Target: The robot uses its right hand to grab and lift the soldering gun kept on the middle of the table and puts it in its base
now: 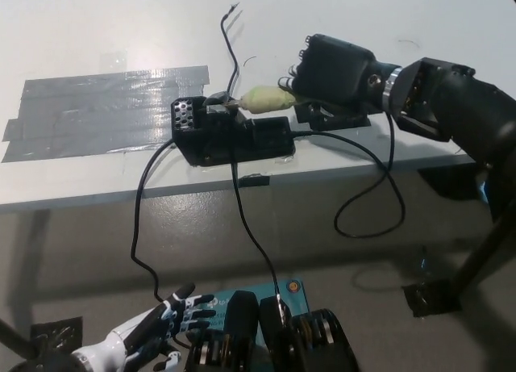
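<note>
A: From the head camera, where is the gun?

B: The gun [266, 98] lies level in the right hand [334, 72], fingers wrapped round its pale grip. Its tip points at the base [230, 136], at the upper edge, apparently lined up to slide in.

A: Is it seated?

B: I judge not yet; the grip sits just right of the base.

A: Why the tape [105, 110]?

B: Left of the base, purpose unclear.

A: The left hand [157, 328]?

B: Idle, far below the base, fingers spread, holding nothing.
</note>
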Robot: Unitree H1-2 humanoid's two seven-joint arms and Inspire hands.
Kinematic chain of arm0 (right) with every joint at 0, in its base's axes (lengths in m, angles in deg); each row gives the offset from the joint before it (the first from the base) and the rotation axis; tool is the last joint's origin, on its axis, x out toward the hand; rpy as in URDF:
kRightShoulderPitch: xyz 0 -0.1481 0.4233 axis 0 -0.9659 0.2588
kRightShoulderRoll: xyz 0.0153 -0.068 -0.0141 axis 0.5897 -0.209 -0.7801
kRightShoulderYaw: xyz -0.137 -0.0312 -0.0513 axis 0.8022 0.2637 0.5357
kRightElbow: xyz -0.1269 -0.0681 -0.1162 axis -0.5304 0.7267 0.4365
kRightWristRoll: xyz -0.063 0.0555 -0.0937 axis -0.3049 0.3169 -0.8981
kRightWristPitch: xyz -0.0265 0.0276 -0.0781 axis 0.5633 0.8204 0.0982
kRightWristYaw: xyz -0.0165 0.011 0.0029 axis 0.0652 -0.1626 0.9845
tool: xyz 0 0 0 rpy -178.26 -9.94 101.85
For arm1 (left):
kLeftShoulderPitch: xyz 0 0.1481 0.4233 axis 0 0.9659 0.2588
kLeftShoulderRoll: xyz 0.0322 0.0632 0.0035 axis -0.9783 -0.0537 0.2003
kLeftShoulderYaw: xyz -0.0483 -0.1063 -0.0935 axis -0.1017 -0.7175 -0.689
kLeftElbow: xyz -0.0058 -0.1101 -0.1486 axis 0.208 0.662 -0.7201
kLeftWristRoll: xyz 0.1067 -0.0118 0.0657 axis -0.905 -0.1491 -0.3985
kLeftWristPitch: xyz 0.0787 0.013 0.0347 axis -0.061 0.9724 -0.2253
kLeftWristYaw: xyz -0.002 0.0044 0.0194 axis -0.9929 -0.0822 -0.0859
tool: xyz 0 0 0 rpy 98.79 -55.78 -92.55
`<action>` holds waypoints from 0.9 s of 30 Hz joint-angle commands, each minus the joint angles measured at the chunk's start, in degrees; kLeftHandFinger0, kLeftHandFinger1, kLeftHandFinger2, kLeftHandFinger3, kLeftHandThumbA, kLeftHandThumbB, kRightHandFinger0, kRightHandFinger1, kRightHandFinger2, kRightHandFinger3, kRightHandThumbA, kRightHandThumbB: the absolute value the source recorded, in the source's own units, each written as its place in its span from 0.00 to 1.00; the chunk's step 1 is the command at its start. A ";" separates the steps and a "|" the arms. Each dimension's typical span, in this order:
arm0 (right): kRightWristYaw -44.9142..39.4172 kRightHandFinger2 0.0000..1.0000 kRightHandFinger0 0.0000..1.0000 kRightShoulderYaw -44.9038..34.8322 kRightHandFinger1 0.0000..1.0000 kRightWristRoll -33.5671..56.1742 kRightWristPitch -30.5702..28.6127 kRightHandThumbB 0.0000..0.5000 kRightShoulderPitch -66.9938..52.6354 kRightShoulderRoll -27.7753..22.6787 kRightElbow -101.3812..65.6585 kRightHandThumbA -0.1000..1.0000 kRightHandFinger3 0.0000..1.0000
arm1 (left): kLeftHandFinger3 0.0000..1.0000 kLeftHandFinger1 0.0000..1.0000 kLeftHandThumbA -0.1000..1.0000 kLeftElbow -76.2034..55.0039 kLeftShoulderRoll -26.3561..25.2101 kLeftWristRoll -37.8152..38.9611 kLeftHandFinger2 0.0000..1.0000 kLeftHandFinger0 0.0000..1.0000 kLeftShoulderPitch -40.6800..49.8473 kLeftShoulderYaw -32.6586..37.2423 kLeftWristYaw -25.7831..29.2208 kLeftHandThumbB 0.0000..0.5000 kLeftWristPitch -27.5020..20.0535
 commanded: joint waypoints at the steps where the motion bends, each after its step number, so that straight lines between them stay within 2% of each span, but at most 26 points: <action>1: -0.79 0.44 0.00 0.39 0.00 0.55 -1.27 0.40 5.15 0.82 -0.35 0.16 0.38 | 1.00 1.00 1.00 -1.91 -0.50 -0.23 1.00 1.00 -1.27 0.28 -0.54 0.70 0.75; 4: -3.88 0.46 0.00 1.18 0.02 1.66 -1.27 0.36 5.97 1.11 -0.21 0.15 0.42 | 1.00 1.00 1.00 -2.16 -0.63 -0.65 1.00 1.00 -1.64 0.68 -0.25 0.69 0.75; 6: -3.56 0.44 0.00 1.64 0.01 1.47 -1.27 0.39 6.18 1.11 -0.48 0.16 0.36 | 1.00 1.00 1.00 -1.98 -0.68 -0.59 1.00 1.00 -1.66 0.78 -0.28 0.72 0.75; 7: -3.53 0.44 0.00 1.69 0.01 1.54 -1.27 0.35 6.16 1.06 -0.46 0.16 0.35 | 1.00 1.00 1.00 -1.95 -0.70 -0.60 1.00 1.00 -1.74 0.84 -0.27 0.73 0.75; 10: -1.45 0.41 0.00 3.02 0.00 1.57 -1.27 0.38 6.75 1.47 0.87 0.18 0.31 | 1.00 1.00 1.00 -1.89 -0.57 -0.74 1.00 1.00 -1.96 1.12 0.11 0.73 0.75; 12: -2.29 0.44 0.00 3.77 0.01 1.63 -1.27 0.42 6.94 1.69 0.99 0.14 0.38 | 1.00 1.00 1.00 -2.10 -0.51 -1.00 1.00 1.00 -1.83 1.35 0.21 0.71 0.75; 13: -1.82 0.44 0.00 4.60 0.01 0.87 -1.27 0.45 7.16 2.07 1.18 0.13 0.38 | 1.00 1.00 1.00 -2.25 -0.52 -1.17 1.00 1.00 -1.82 1.49 0.25 0.69 0.75; 15: -2.35 0.46 0.00 4.61 0.02 1.79 -1.27 0.39 7.06 2.34 1.33 0.15 0.40 | 1.00 1.00 1.00 -2.16 -0.30 -1.24 1.00 1.00 -2.03 1.77 0.27 0.69 0.75; 16: -2.32 0.50 0.00 4.71 0.04 2.10 -1.27 0.31 7.06 2.48 1.44 0.17 0.40 | 1.00 1.00 1.00 -2.21 -0.24 -1.14 1.00 1.00 -1.99 1.80 0.27 0.69 0.75; 17: -1.88 0.47 0.00 4.41 0.02 1.65 -1.27 0.28 6.96 2.93 1.77 0.17 0.34 | 1.00 1.00 1.00 -2.29 -0.06 -0.97 1.00 1.00 -1.91 1.80 0.29 0.67 0.75; 18: -1.52 0.47 0.00 4.13 0.02 1.40 -1.27 0.26 6.87 3.09 1.92 0.19 0.32 | 1.00 1.00 1.00 -2.25 0.06 -0.97 1.00 1.00 -1.98 1.85 0.32 0.67 0.75; 19: -0.92 0.50 0.00 3.88 0.03 0.38 -1.27 0.26 6.98 3.58 2.26 0.18 0.25 | 1.00 1.00 1.00 -1.95 0.17 -0.53 1.00 1.00 -1.99 1.66 0.23 0.66 0.75; 21: -1.05 0.55 0.00 4.00 0.07 2.37 -1.27 0.27 7.60 4.66 3.59 0.10 0.18 | 1.00 1.00 1.00 -1.93 0.33 -0.63 1.00 1.00 -2.06 1.88 0.36 0.66 0.75; 23: -1.87 0.56 0.00 4.10 0.09 1.58 -1.27 0.33 8.67 5.86 4.11 0.10 0.29 | 1.00 1.00 1.00 -1.79 0.59 -1.11 1.00 1.00 -1.84 1.94 0.34 0.68 0.75; 24: -0.56 0.55 0.00 4.07 0.09 0.26 -1.27 0.35 8.86 6.00 4.20 0.11 0.30 | 1.00 1.00 1.00 -1.84 0.67 -1.13 1.00 1.00 -1.84 1.99 0.36 0.68 0.75; 25: -1.53 0.56 0.00 3.86 0.10 -0.54 -1.26 0.35 9.27 6.30 4.04 0.13 0.46 | 1.00 1.00 1.00 -1.83 0.73 -1.00 1.00 1.00 -1.84 1.98 0.36 0.68 0.75; 26: -1.66 0.55 0.00 3.60 0.09 -0.01 -1.27 0.34 9.39 6.55 4.16 0.14 0.44 | 1.00 1.00 1.00 -1.89 0.79 -0.88 1.00 1.00 -1.88 2.15 0.49 0.65 0.75; 27: -1.43 0.53 0.00 2.97 0.07 1.74 -1.27 0.36 9.67 7.39 4.60 0.13 0.39 | 1.00 1.00 1.00 -1.88 0.76 -0.58 1.00 1.00 -1.92 2.23 0.54 0.63 0.75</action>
